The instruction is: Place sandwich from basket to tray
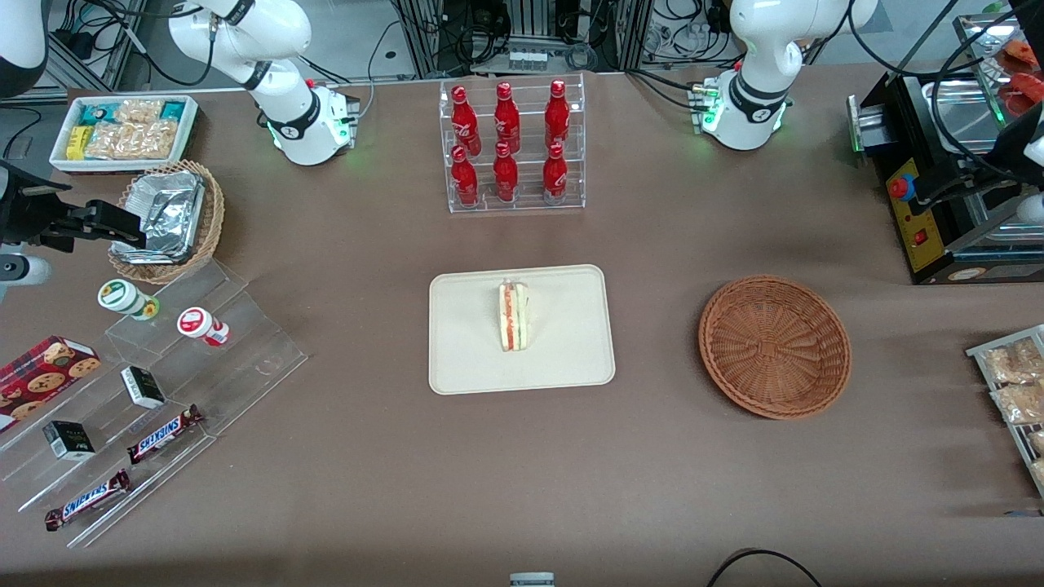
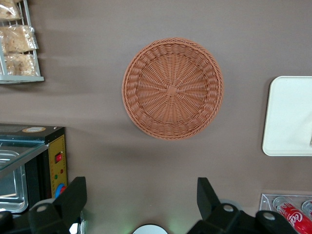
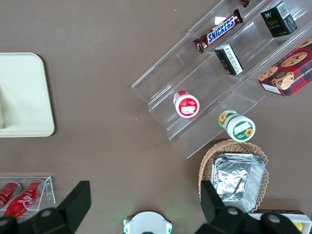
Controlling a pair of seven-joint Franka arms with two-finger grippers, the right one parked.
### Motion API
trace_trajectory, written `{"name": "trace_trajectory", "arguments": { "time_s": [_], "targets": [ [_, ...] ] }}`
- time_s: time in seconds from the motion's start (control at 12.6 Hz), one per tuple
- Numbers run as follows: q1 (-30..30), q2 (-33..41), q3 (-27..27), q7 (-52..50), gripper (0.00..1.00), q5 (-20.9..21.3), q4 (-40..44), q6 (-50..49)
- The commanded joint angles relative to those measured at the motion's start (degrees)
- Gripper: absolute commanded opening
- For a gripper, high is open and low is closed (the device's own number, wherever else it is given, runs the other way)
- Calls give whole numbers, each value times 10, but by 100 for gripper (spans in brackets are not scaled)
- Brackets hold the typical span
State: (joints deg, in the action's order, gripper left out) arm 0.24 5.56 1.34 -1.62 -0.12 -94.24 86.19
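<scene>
Now the sandwich [image 1: 515, 316] stands mid-tray [image 1: 465, 359], hand [image 2: 141, 200] spread apart above the basket [image 2: 172, 88].

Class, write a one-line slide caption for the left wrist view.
Open claw hovers above the empty basket; the tray lies beside it.

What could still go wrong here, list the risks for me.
1. The sandwich stands on edge on the tray, so a knock to the table could tip it flat.
2. The gripper is open and holds nothing, high above the table near the basket. If the arm swings toward the black machine beside it, it might catch the cables there.
3. The basket holds nothing now, so another pick attempt there would be wasted.
</scene>
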Motion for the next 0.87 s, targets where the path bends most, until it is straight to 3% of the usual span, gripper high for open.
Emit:
{"name": "trace_trajectory", "arguments": {
  "time_s": [0.0,0.4,0.79],
  "targets": [
    [-28,-3,18,5,100,-7,-9,34],
    [-39,-68,-6,5,100,-10,76,41],
    [-8,-76,-47,0,100,-4,84,42]
  ]
}}
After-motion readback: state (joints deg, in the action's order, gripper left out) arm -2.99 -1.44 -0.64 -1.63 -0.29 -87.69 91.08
